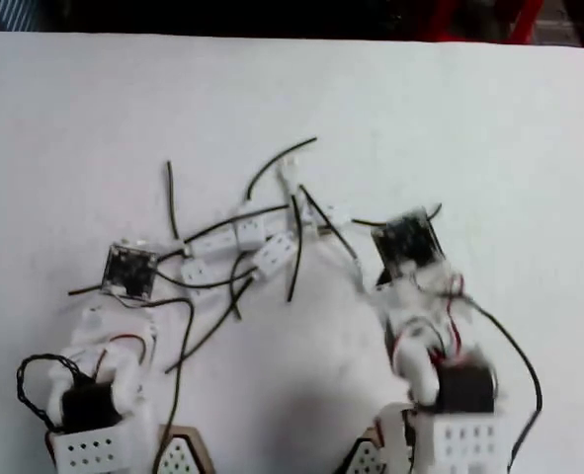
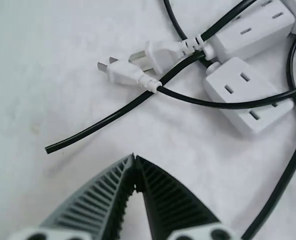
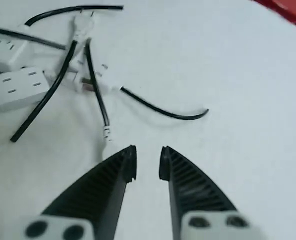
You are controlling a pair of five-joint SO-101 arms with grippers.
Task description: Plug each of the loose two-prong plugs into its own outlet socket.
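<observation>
In the left wrist view, two white two-prong plugs [image 2: 130,75] [image 2: 160,52] lie loose on black cords just ahead of my left gripper [image 2: 134,161], which is shut on nothing. Beside them are two white outlet blocks [image 2: 245,95] [image 2: 253,25]. My right gripper [image 3: 146,156] is open by a narrow gap and holds nothing. Ahead of it lie a white plug [image 3: 93,82] with crossing cords and an outlet block [image 3: 17,87]. From above, the outlet blocks [image 1: 244,234] sit in a tangle between the left arm [image 1: 128,269] and the right arm [image 1: 407,242].
Black cord ends [image 1: 282,156] stick out in several directions from the tangle on the white table [image 1: 489,118]. One loose cord [image 3: 163,110] curves past the right gripper. A red object [image 1: 489,15] shows beyond the far table edge.
</observation>
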